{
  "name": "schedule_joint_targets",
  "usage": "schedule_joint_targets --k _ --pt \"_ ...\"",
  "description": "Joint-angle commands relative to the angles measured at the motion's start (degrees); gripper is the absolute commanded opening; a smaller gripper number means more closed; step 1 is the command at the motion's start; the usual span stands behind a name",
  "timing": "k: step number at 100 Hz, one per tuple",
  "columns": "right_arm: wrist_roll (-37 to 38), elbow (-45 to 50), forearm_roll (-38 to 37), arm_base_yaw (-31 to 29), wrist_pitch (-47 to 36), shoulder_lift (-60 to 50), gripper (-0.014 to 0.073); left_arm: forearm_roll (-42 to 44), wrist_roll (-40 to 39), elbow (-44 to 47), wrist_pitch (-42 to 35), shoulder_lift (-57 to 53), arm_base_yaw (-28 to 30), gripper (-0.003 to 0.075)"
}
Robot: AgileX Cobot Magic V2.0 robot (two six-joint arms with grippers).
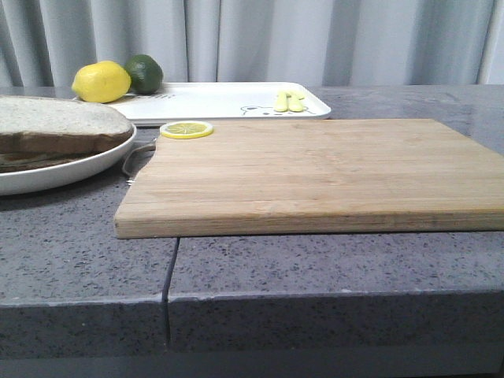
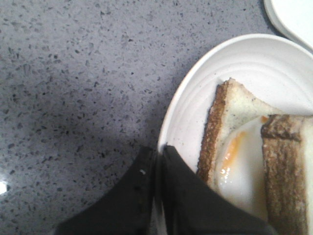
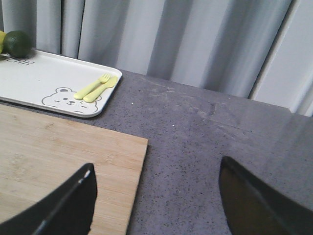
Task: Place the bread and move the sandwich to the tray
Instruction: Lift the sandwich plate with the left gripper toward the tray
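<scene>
The sandwich [image 1: 63, 127] lies on a round white plate [image 1: 75, 169] at the left edge of the front view. In the left wrist view a brown-crusted bottom slice carries a fried egg [image 2: 239, 156], and a thick slice of bread [image 2: 286, 171] lies over part of the egg. My left gripper [image 2: 157, 154] is shut on the plate's rim [image 2: 183, 105], one finger outside and one inside. The white tray [image 1: 220, 101] stands at the back. My right gripper [image 3: 156, 181] hangs open and holds nothing, over the cutting board's right edge. Neither gripper shows in the front view.
A wooden cutting board [image 1: 315, 173] fills the middle, with a lemon slice [image 1: 187, 129] at its far left corner. A lemon [image 1: 101, 82] and a lime [image 1: 144, 73] sit on the tray's left end. Yellow cutlery [image 3: 95, 88] lies beside the tray's bear print. Curtains hang behind.
</scene>
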Motion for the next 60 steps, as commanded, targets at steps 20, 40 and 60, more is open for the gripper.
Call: schedule_joint_targets --k 20,40,60 --pt "0.1 -1.3 -0.6 -0.4 -3.8 0.4 0.052 -4.6 -0.2 -1.7 -2.7 -4.1 0.2 -0.0019" --pt "0.1 -1.3 -0.6 -0.4 -3.8 0.4 0.052 -8.4 -0.2 -2.0 -2.7 -8.4 0.2 -0.0019" --pt "0.1 -1.3 -0.6 -0.4 -3.8 0.4 0.052 -14.0 1.4 -4.8 -1.4 -9.7 0.2 -0.0019"
